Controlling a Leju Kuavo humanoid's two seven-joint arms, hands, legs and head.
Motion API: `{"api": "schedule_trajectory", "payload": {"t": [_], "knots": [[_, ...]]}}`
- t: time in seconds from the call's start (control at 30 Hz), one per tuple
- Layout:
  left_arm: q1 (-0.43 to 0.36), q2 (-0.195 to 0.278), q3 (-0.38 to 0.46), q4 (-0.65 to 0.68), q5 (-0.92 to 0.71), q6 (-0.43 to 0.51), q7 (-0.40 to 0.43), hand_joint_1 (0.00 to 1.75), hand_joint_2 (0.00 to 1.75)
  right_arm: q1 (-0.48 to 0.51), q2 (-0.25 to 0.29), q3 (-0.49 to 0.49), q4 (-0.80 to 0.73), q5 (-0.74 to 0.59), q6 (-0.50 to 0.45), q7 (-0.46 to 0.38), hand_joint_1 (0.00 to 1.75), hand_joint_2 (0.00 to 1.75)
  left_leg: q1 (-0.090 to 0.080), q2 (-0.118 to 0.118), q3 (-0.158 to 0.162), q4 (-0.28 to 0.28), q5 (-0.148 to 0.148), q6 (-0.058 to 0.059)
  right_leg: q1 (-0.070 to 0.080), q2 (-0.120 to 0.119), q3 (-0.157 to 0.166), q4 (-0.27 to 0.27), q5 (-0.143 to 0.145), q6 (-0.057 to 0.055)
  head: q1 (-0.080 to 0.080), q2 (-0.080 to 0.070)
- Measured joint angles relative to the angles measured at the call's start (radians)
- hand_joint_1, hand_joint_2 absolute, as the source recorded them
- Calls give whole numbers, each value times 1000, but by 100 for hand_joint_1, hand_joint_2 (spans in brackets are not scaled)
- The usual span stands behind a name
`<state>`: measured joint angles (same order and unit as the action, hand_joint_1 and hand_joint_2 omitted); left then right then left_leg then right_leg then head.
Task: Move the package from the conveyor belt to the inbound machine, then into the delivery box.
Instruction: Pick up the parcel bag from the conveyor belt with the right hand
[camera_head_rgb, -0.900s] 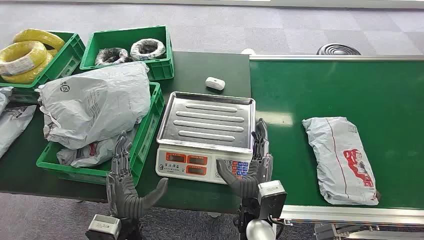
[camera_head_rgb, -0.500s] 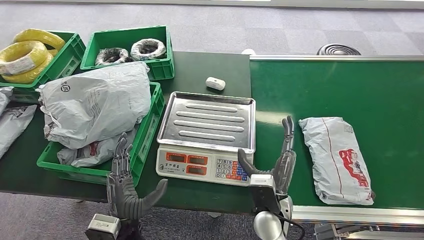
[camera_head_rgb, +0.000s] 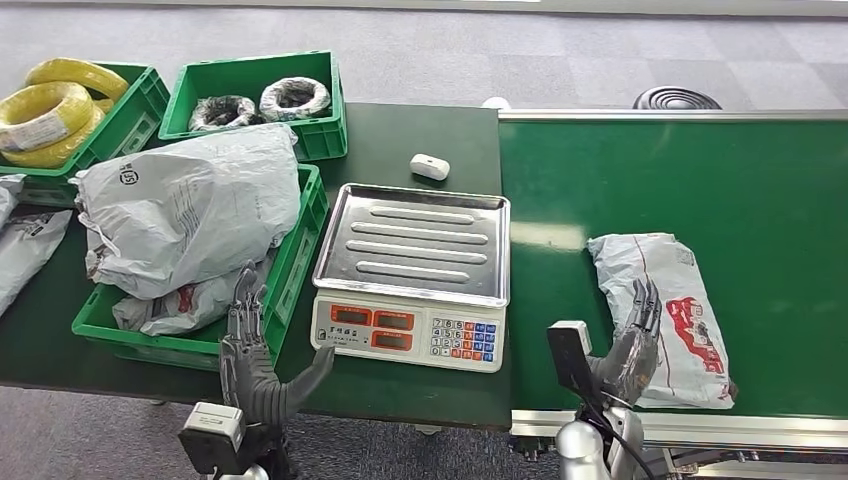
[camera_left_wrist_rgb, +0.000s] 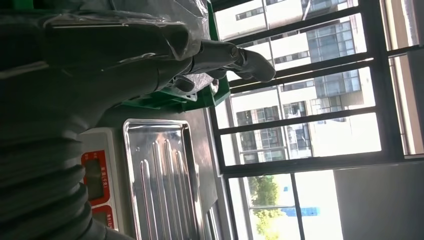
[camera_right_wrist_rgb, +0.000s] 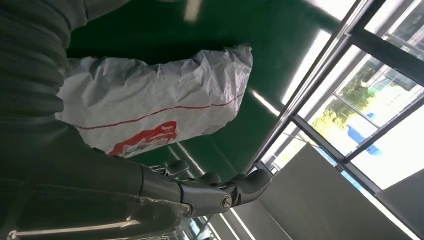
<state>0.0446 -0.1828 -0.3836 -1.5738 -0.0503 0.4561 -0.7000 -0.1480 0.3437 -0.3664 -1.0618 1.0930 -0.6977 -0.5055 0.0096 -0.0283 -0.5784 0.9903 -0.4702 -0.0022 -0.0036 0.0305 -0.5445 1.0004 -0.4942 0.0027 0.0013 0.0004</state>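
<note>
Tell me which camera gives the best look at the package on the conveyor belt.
The head view: the whole package lies on the green belt, only its near edge behind the right hand. The right wrist view shows it close, partly hidden by the hand's cover. The left wrist view faces the scale.

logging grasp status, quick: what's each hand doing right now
Left hand: open, holding nothing, by the green crate.
Right hand: open, fingers spread over the package, not gripping it yet.

light: bright, even daylight | glare: conveyor belt (camera_head_rgb: 680, 190) streaks, blown-out windows (camera_left_wrist_rgb: 310, 100) | wrist views: near hand blurred
</note>
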Motion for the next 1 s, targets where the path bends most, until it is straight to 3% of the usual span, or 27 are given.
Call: {"api": "schedule_trajectory", "payload": {"t": [0.13, 0.3, 0.47, 1.0], "knots": [[-10, -6, 10, 13, 4, -2, 0, 0, 175, -28, 4, -111, 61, 42, 0, -2, 0, 175, 0, 0, 0, 0, 0, 0, 0, 0, 0, 0, 0, 0, 0, 0], [-28, -14, 23, 24, 12, -5, 0, 0, 175, -68, 7, -222, 138, 188, 0, 98, 0, 175, 0, 0, 0, 0, 0, 0, 0, 0, 0, 0, 0, 0, 0, 0], [-38, -17, 34, 28, 15, -6, 0, 0, 175, -95, 12, -343, 203, 258, 0, 111, 0, 175, 0, 0, 0, 0, 0, 0, 0, 0, 0, 0, 0, 0, 0, 0], [-44, -19, 39, 30, 15, -6, 0, 0, 175, -110, 13, -409, 252, 263, -1, 111, 0, 175, 0, 0, 0, 0, 0, 0, 0, 0, 0, 0, 0, 0, 0, 0]]}}
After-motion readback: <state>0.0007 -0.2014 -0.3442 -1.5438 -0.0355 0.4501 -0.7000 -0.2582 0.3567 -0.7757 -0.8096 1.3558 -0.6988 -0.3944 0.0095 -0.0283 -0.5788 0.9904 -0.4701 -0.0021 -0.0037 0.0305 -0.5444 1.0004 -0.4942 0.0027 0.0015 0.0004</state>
